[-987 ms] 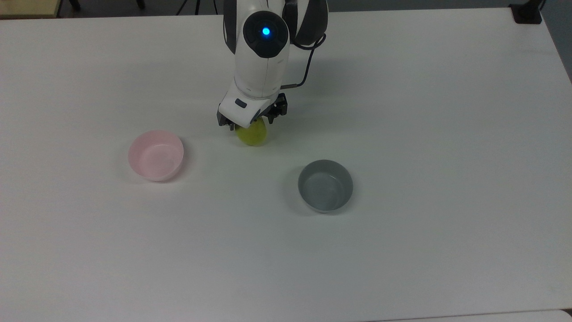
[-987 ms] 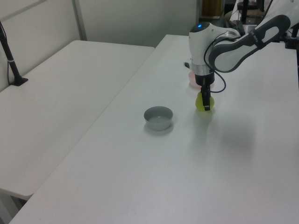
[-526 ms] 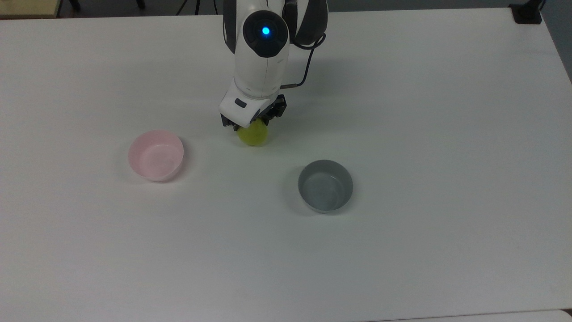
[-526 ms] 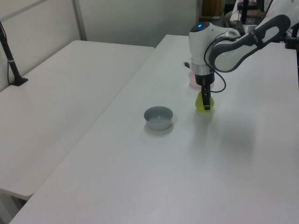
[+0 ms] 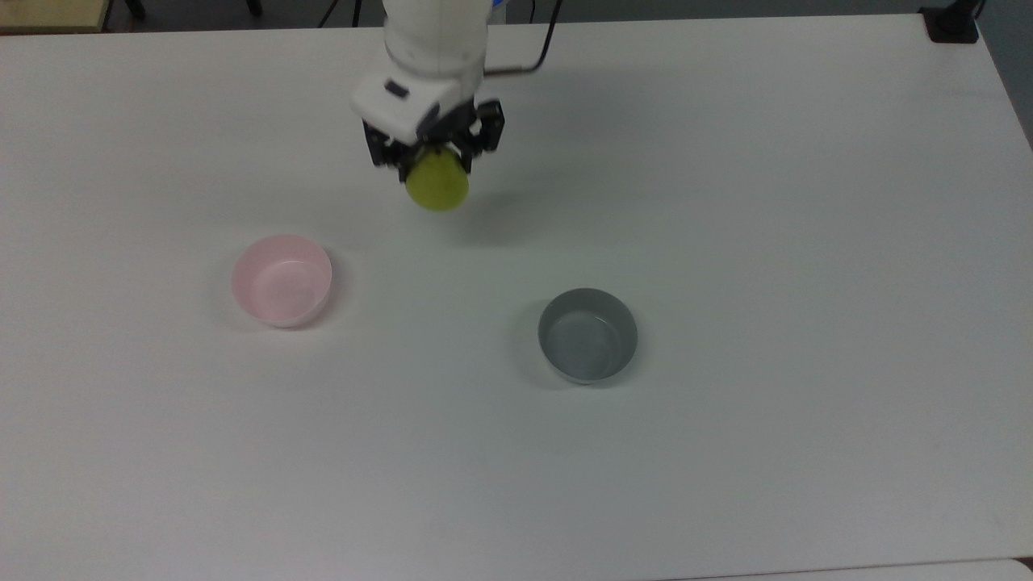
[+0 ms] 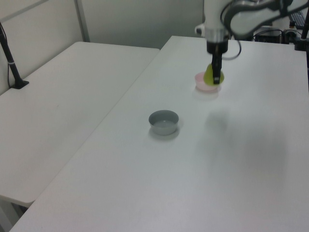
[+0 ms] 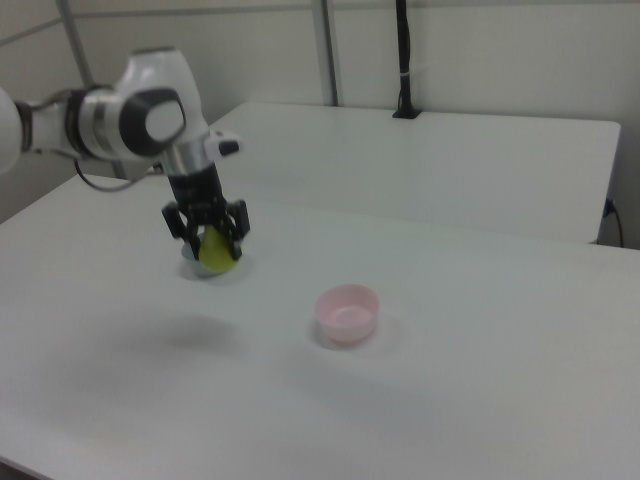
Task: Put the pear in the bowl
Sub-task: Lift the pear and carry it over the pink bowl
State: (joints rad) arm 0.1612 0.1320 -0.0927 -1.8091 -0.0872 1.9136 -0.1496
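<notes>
**Pear held in the air, bowl down-left of it**

Pear [image 5: 437,187] is gripped between the closed fingers of the gripper [image 5: 432,161] and hangs clear of the table [image 5: 726,202], its shadow cast apart on the surface. Read left to right in the top view, the pink bowl [image 5: 282,280] comes first, then the pear, then the grey bowl [image 5: 587,335]. A carry toward the top view's lower left is judged to be needed.

Robotics laboratory setting: a white robot arm [image 7: 120,120] mounted at a plain white table [image 5: 726,452], a second white table [image 6: 58,116] alongside, pale partition walls [image 7: 480,50], and a black clamped pole [image 7: 403,60] at the far table's edge
</notes>
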